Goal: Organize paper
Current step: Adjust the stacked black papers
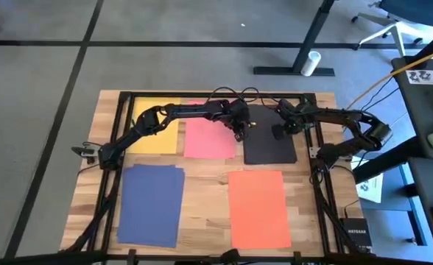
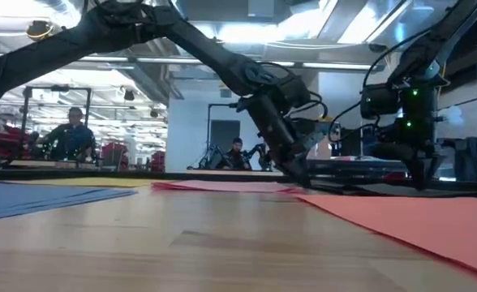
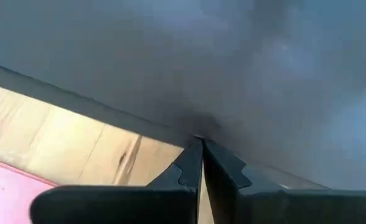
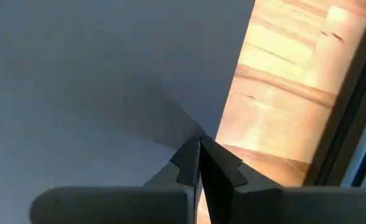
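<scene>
- Paper is laid out flat on the wooden table (image 1: 202,177): a yellow sheet (image 1: 157,132), a pink sheet (image 1: 209,138) and a black sheet (image 1: 269,140) in the far row, a navy sheet (image 1: 152,202) and an orange sheet (image 1: 259,208) in the near row.
- Attention is centred on the black sheet, which is worked from both sides at once.
- The left gripper (image 1: 240,134) is set down at the black sheet's edge nearest the pink sheet; in the left wrist view its fingers (image 3: 192,165) are pressed together with the tips at the sheet's border, and it cannot be told whether the edge is actually pinched.
- The right gripper (image 1: 277,132) is lowered onto the same sheet nearer its outer edge; in the right wrist view its fingers (image 4: 192,162) are likewise closed tip to tip against the dark surface.
- Two contact points are probably used so the thin sheet can be slid or squared without swivelling.
- Closed tips are judged to give a firm, narrow press on the paper.
- The remaining four sheets are left untouched, the pink one close beside the left gripper.
</scene>
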Motion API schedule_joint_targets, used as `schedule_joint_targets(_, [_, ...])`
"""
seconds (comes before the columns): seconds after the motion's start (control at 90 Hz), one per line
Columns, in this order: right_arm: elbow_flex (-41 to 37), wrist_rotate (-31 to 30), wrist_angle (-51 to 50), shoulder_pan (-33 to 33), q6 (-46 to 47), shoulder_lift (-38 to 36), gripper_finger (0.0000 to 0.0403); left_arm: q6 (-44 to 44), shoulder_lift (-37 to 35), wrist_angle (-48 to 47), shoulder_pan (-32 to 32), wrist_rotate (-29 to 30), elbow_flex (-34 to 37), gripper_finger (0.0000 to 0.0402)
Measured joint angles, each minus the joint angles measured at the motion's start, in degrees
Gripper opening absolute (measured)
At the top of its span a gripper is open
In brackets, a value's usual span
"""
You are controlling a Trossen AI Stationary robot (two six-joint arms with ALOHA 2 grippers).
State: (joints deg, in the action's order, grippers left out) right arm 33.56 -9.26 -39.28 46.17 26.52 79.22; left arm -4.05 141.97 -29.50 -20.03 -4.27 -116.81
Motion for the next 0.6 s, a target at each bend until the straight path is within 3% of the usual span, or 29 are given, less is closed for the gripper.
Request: schedule_joint_targets(0.6, [-0.15, 0.64, -4.28, -0.04, 0.0, -2.67, 0.0, 0.31, 0.0, -0.37, -0.22, -0.14, 0.0, 0.0])
